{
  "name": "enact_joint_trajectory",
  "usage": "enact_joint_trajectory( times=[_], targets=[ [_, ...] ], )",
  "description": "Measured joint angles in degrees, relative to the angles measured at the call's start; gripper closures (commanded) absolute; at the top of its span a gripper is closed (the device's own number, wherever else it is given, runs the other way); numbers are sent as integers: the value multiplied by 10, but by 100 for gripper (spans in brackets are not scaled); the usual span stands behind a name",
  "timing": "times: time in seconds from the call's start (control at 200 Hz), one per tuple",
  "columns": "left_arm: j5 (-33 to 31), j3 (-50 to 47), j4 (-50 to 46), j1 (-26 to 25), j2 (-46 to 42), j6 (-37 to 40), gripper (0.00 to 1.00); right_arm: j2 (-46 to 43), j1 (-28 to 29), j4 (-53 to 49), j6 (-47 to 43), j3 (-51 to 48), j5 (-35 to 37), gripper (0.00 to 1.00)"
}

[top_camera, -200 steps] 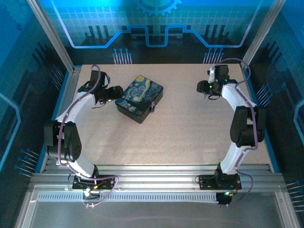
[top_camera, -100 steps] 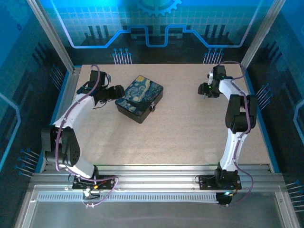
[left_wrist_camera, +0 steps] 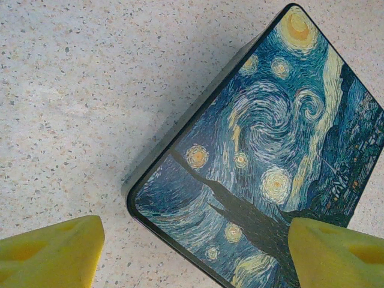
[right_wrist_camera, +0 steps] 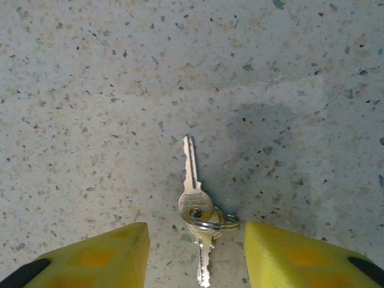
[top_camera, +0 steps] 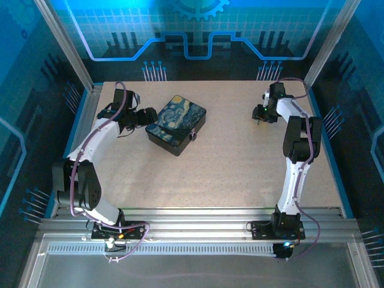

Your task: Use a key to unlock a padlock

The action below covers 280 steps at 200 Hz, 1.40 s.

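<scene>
Box (top_camera: 176, 125): dark and flat, with a swirly blue-and-yellow night-sky print on the lid; set cornerwise on the far left part of the table (top_camera: 240, 174); lid down and shut, so contents hidden.

Padlock (top_camera: 193, 135): tiny dark piece with a silvery glint, hanging against the right-hand side wall of the box in the top view; too small to tell whether locked.

Keys (right_wrist_camera: 197, 210): two small silvery ones joined by a ring (right_wrist_camera: 211, 222), lying flat on the speckled tabletop at the far right, well apart from the box and padlock; one blade pointing away from the wrist camera, the other towards it.

Left gripper (top_camera: 147, 117): just beside the left corner of the box in the top view; from the wrist camera (left_wrist_camera: 192, 252), yellow fingers (left_wrist_camera: 51, 252) spread wide, one over bare tabletop and the other over the printed lid; gripping nothing; contact with the box not clear.

Right gripper (top_camera: 258, 117): poised over the keys; from the wrist camera (right_wrist_camera: 195, 255), fingers apart on either side of the ring and the nearer key; nothing held.
</scene>
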Motion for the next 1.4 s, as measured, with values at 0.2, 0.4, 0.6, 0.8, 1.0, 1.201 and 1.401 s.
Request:
enact_joint_trajectory(
  times=[0.2,0.4,0.6,0.8,1.0,1.201,1.401],
  targets=[
    [-3,0,0,0,0,1,19,3,-1,-12,2,7,-5,64],
    [-7,0,0,0,0,3,18,17,-1,-33,9,27,-4,70],
    [-12,-1,0,0,0,5,18,34,-2,-46,22,46,-1,84],
    [-15,-12,2,1,-9,12,18,34,-3,-42,29,53,-9,92],
    [-13,-12,4,1,-14,21,18,7,-4,-7,20,6,-27,100],
    [16,-12,4,-21,-28,34,18,-55,-4,21,24,-88,-93,100],
    [86,-12,28,-117,-22,14,22,-145,0,100,106,-202,-193,100]
  ],
)
